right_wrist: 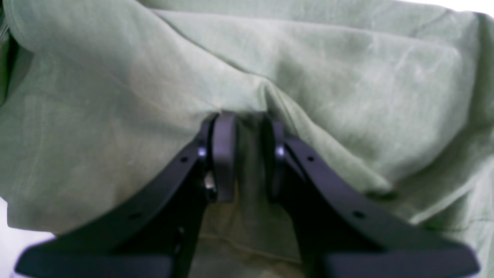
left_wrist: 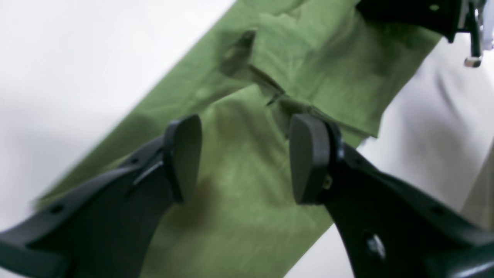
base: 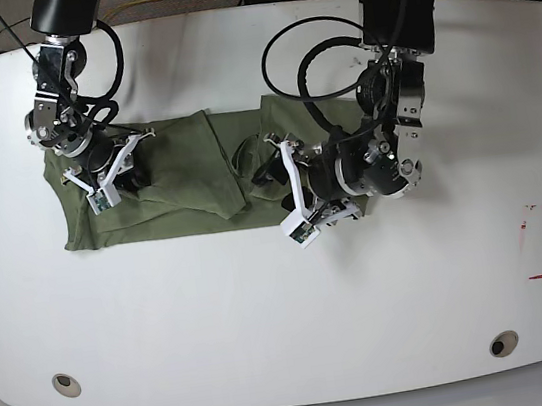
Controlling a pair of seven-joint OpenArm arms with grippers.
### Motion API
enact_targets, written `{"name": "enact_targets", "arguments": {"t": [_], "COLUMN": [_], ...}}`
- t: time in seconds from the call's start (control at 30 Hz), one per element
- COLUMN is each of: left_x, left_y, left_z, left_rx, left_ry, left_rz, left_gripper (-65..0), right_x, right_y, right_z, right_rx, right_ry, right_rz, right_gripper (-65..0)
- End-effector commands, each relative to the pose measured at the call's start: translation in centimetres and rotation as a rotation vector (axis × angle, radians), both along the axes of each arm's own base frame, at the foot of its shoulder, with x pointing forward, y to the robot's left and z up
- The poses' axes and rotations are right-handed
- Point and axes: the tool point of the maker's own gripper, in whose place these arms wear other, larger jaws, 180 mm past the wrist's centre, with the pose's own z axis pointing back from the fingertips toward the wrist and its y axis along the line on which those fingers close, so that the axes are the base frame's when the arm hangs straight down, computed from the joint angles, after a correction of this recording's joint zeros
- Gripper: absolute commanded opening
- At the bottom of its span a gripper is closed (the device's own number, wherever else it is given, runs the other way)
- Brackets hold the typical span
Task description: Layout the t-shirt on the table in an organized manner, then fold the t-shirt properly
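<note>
R gripper [right_wrist: 247, 154] pinching t-shirt [right_wrist: 328, 77], prob. creased

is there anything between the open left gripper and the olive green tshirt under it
Nothing visible. The left gripper is open directly above the wrinkled olive-green cotton t-shirt, with only bare fabric showing between its black pads. The right gripper is shut on the cloth elsewhere.

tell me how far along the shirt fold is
Done: the t-shirt lies on the table as a long narrow band. In hand: the right hand is shut on a pinch of cloth, and the left hand is open above the other end. Left: folding the band shorter.
</note>
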Motion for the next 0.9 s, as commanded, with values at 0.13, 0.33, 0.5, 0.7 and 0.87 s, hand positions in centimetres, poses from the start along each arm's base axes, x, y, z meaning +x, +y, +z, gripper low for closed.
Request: {"name": "enact_targets", "arguments": {"t": [0.13, 0.33, 0.5, 0.7, 0.87], "left_x": [2.5, 3.1, 2.6, 2.2, 1.8], "left_y": [-0.6, -1.0, -2.1, -2.6, -2.7], "left_z": [0.9, 0.1, -1.3, -1.8, -2.4], "left_rx": [-0.056, -0.068, -0.051, -0.027, 0.018], "left_ry": [-0.018, -0.005, 0.029, 0.035, 0.026], "left_rz": [0.021, 0.023, -0.014, -0.048, -0.076], "left_gripper": [-30.7, -30.7, -31.0, -31.8, -41.0], "right_x": [-1.8, -1.9, -1.9, -1.9, -1.9], "right_y": [0.1, 0.5, 0.6, 0.6, 0.5], "right_z": [-1.9, -2.0, -2.0, -2.0, -2.0], "right_rx": [-0.054, -0.045, -0.043, -0.043, -0.043], "right_ry": [0.109, 0.109, 0.109, 0.109, 0.108], "right_rz": [0.031, 0.030, 0.030, 0.032, 0.027], "right_gripper": [-52.8, -52.8, -52.8, -52.8, -52.8]}}
